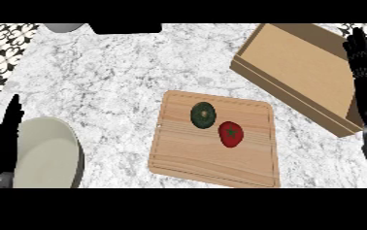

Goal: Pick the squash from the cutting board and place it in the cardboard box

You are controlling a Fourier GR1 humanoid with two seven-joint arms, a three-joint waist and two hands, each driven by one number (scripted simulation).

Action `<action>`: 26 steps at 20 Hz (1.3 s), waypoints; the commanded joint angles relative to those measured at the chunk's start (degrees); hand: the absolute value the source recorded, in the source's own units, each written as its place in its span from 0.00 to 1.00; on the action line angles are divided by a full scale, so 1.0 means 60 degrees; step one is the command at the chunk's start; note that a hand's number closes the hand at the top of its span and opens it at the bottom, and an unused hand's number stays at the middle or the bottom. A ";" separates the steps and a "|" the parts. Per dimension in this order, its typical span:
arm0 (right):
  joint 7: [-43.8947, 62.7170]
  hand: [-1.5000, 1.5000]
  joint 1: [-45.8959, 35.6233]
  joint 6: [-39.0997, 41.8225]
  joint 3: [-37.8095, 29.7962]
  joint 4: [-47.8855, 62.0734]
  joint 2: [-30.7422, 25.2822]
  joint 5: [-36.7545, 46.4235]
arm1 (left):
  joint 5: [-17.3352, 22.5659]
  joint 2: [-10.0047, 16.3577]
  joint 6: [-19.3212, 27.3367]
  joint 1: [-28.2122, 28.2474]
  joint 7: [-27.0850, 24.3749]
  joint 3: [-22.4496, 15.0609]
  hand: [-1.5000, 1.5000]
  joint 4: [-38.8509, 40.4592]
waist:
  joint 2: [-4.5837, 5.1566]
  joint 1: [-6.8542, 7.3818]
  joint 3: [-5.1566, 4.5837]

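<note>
A dark green round squash [204,114] lies on the wooden cutting board [208,161], near its upper middle. Just to its lower right sits a red tomato-like vegetable [231,133], almost touching it. The open cardboard box [297,64] stands at the upper right, turned at an angle, its inside showing nothing. My right hand [356,54] stays at the right edge by the box, fingers straight and pointing up, holding nothing. Along the left edge my left hand [10,122] shows, fingers straight and up, also holding nothing.
A pale round bowl [46,151] sits at the lower left beside my left hand. A grey round object [63,27] and a black object [127,28] lie at the far edge. Marble counter [108,78] stretches between the bowl and the board.
</note>
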 commanded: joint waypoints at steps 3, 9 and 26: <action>0.1243 0.00 0.0225 -0.1219 0.0593 -0.0432 0.1597 0.0037 | 0.0888 -0.0139 -0.1100 -0.0438 0.0649 -0.0096 0.50 -0.1385 | -0.0201 0.0123 -0.0327; 0.0530 0.00 0.0964 -0.5421 0.0473 -0.0888 0.3233 0.2076 | 0.2430 -0.1117 -0.2028 -0.0518 0.1007 -0.0259 0.50 -0.1961 | -0.0342 -0.0218 -0.0342; 0.7051 0.00 0.2180 -0.2541 0.4338 -0.1472 0.2766 0.9566 | 0.3008 -0.0541 -0.2778 -0.0361 0.1614 0.0172 0.50 -0.2639 | -0.0214 0.0062 -0.0478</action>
